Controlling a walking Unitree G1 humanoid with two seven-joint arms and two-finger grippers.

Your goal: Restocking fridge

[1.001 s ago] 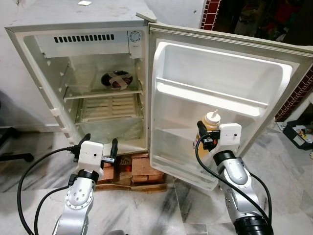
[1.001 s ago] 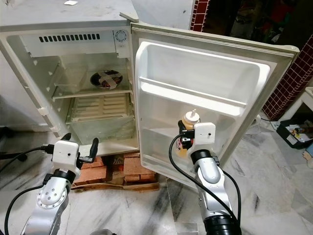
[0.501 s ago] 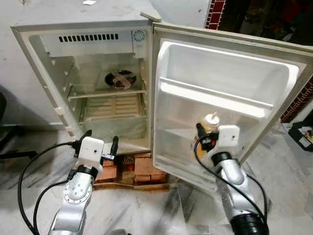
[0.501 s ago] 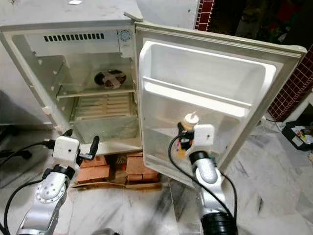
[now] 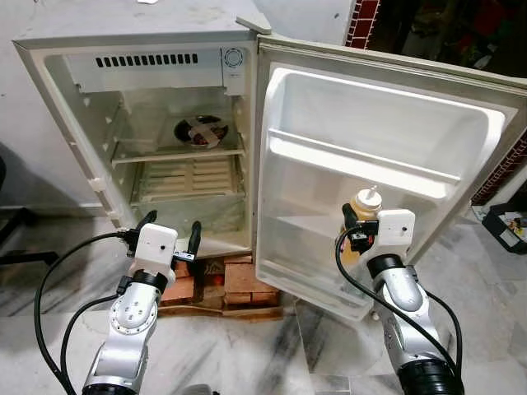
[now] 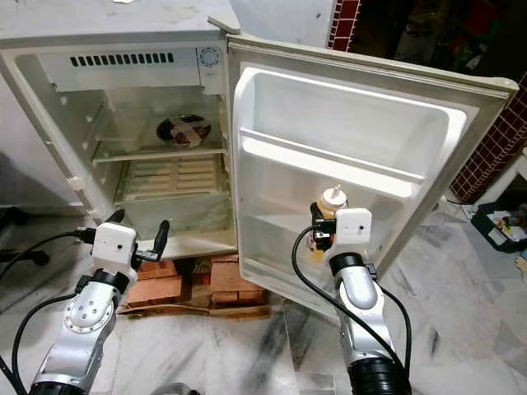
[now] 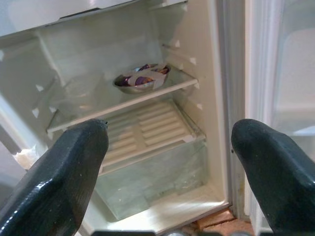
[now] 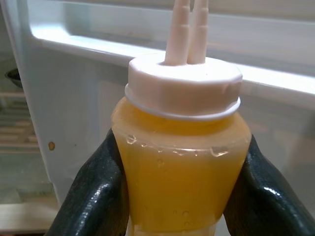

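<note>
right end effector [image 5: 349, 233] pinching the yellow sauce bottle [image 8: 180, 162]: keep it upright, lower it behind the fridge door [image 5: 387, 156] rail.

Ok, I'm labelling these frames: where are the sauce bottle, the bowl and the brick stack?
sauce bottle [image 8: 179, 162], right wrist view, yellow body.
bowl [image 5: 198, 132], left eye view, its middle.
brick stack [image 5: 245, 283], left eye view, top brick.

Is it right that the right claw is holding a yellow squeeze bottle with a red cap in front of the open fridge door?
Not quite: the cap is white, not red. The right wrist view shows the right claw gripping the yellow squeeze bottle with a white twin-nozzle cap, and the head views place it in front of the open white fridge door.
</note>
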